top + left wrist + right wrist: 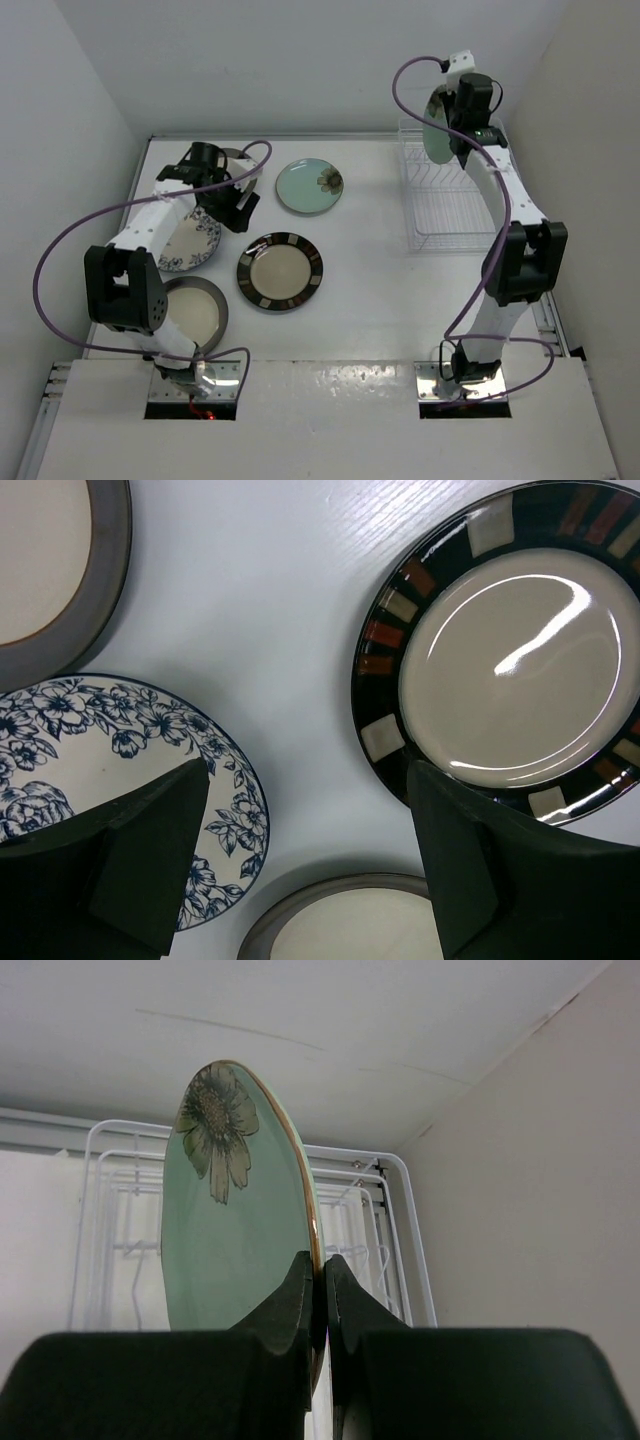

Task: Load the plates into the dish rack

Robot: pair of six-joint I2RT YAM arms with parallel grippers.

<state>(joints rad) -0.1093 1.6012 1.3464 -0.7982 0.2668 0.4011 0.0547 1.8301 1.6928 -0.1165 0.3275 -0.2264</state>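
Right fingers [287, 1312] clamp a mint plate [230, 1250] upright above the dish rack [450, 212].

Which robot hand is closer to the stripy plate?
Left. The left gripper hovers open just beside the stripy plate, near its rim. The right gripper is far off over the rack, holding a green plate.

Top view: bare table [370, 250] runs 6 to 12 o'clock between striped plate [280, 271] and dish rack [450, 215], a wide lane. Left gripper [308, 770], jaws apart, over a narrow bare gap: floral plate [100, 740] at 9 o'clock, striped plate at 2, cream plate [350, 920] at 6. Right gripper [318, 1270] clamps mint plate [230, 1250] upright above dish rack; side wall [540, 1160] close at 3 o'clock.
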